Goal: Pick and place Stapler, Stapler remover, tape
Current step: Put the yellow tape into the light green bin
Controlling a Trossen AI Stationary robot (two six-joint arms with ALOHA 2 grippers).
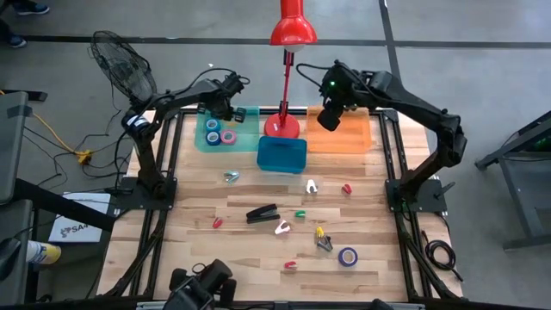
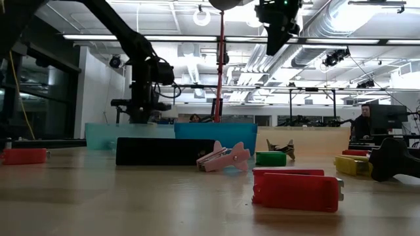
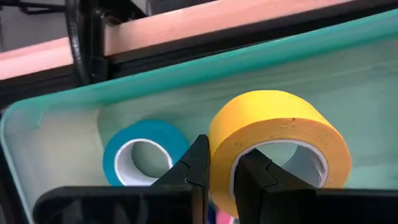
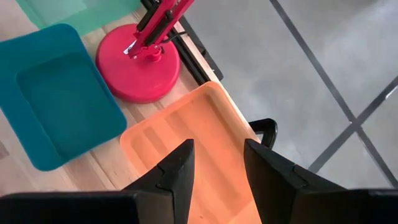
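My left gripper (image 1: 225,110) is over the far end of the green tray (image 1: 245,129) at the table's far left, shut on a yellow roll of tape (image 3: 280,124). A blue roll (image 3: 146,152) lies flat on the tray floor beside it. Blue and pink rolls (image 1: 220,134) show in the tray from above. My right gripper (image 1: 330,116) hangs open and holding nothing above the orange tray (image 4: 186,155). The black stapler (image 1: 263,213) lies mid-table. Small coloured stapler removers (image 1: 282,227) lie scattered around it. A purple roll (image 1: 348,256) lies toward the near right. My left gripper pinches the yellow roll's wall (image 3: 222,177) at the side nearest the wrist. One finger (image 3: 255,171) is inside the hole and the other (image 3: 196,165) is outside. The fingers come steeply from above. The roll sits tilted over the tray; whether it touches the floor I cannot tell.
A blue bin (image 1: 281,153) stands between the two trays. The red desk lamp's base (image 1: 282,127) sits just behind it, and its stem rises over the table's far edge. A black fan (image 1: 125,65) stands off the far left corner.
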